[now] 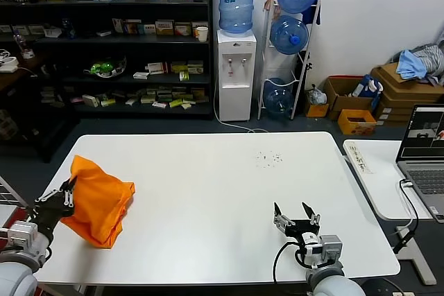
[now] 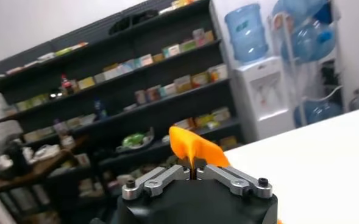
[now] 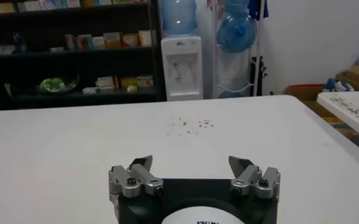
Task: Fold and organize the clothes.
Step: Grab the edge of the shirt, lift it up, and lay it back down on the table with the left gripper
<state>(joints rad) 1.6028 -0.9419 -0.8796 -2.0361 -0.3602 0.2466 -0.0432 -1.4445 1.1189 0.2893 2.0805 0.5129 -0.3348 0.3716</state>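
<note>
The orange T-shirt [image 1: 98, 200] is bunched at the white table's [image 1: 208, 192] left edge, pinched by the left gripper [image 1: 67, 195] at its outer side. The right gripper [image 1: 295, 217], jaws spread and empty, is held near the table's front edge, well apart from the shirt, so the left arm is judged nearer.

The T-shirt [image 1: 97, 202] is soft orange cloth, matt and creased into loose folds. The table [image 1: 208, 192] has a smooth white top with a faint sheen, marked by a scatter of small dark specks [image 1: 268, 159]. The left gripper [image 2: 192, 176] and right gripper [image 3: 194, 176] have dull grey metal fingers bolted to matt black bodies.
</note>
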